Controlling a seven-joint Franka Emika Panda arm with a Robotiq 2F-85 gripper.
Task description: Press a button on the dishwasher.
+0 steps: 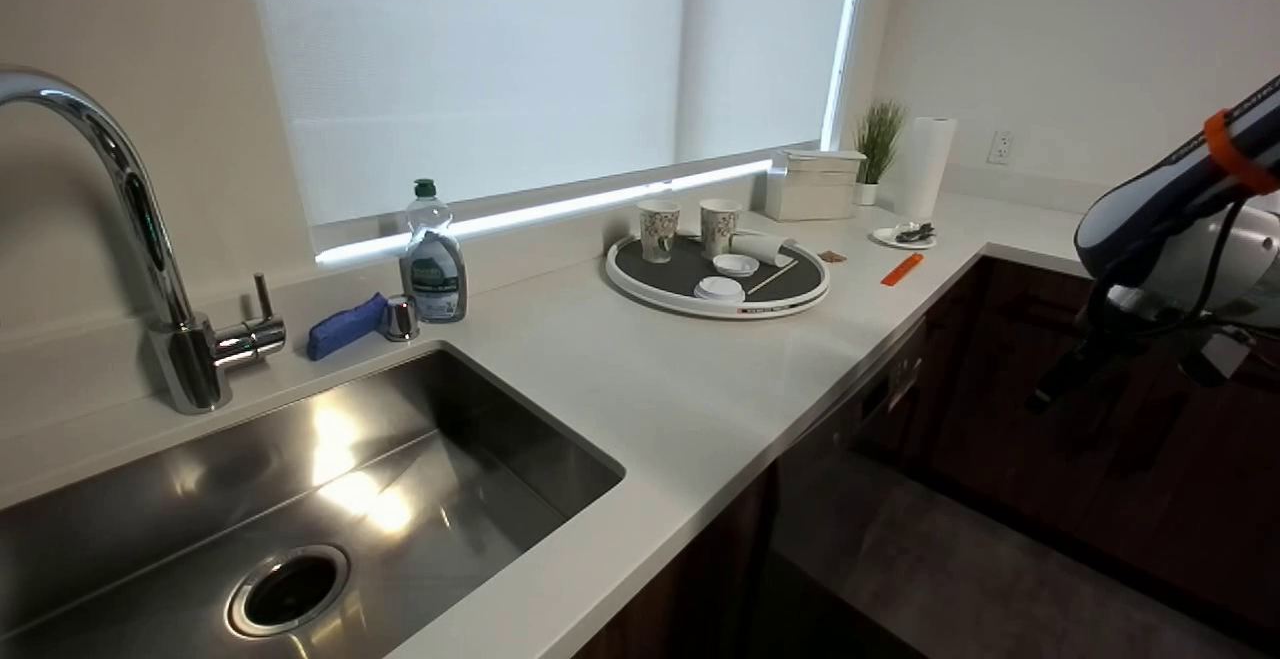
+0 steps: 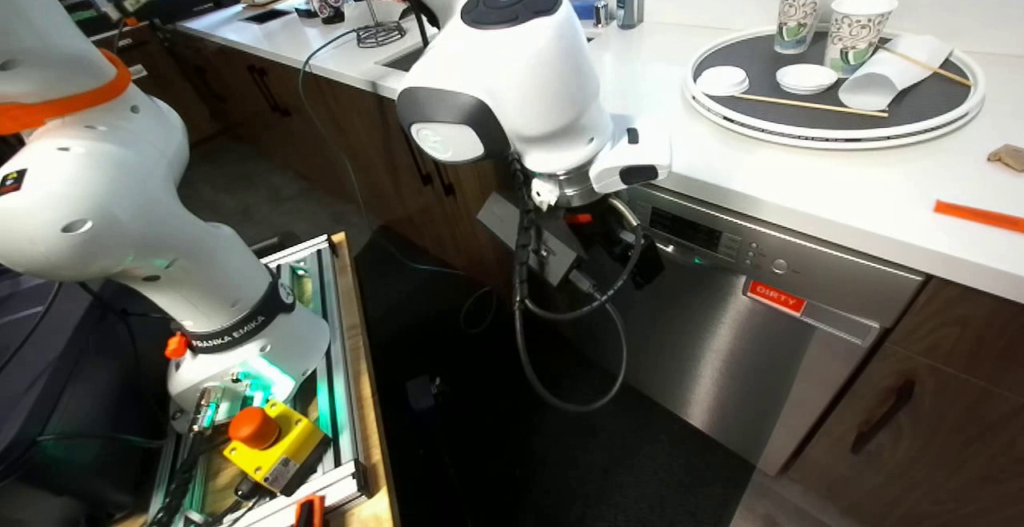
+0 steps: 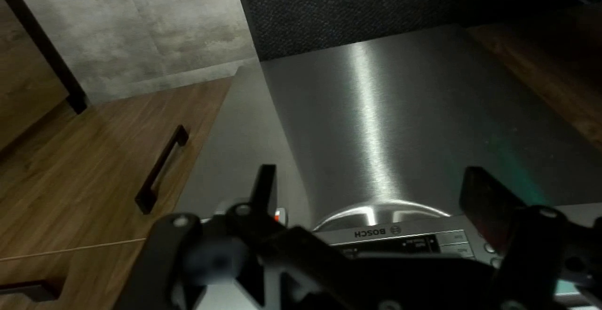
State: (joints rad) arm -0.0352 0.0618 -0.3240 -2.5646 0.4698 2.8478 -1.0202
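Approach appears in hand: the gripper (image 3: pixel 370 173), jaws apart, low in wrist view, should next align with dishwasher (image 3: pixel 400 112) buttons (image 3: pixel 456 250), lower right.

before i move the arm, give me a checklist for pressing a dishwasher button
Dishwasher door shut: ok, it looks closed.
Control panel visible: ok, though partly covered in the wrist view.
Gripper closed, likely better for one button: not ok, it stands open.
Nothing gripped: ok.
Cable loop clear of snags: cannot tell; it hangs loose in an exterior view.
Target chosen: cannot tell; a round button shows, but none is named.
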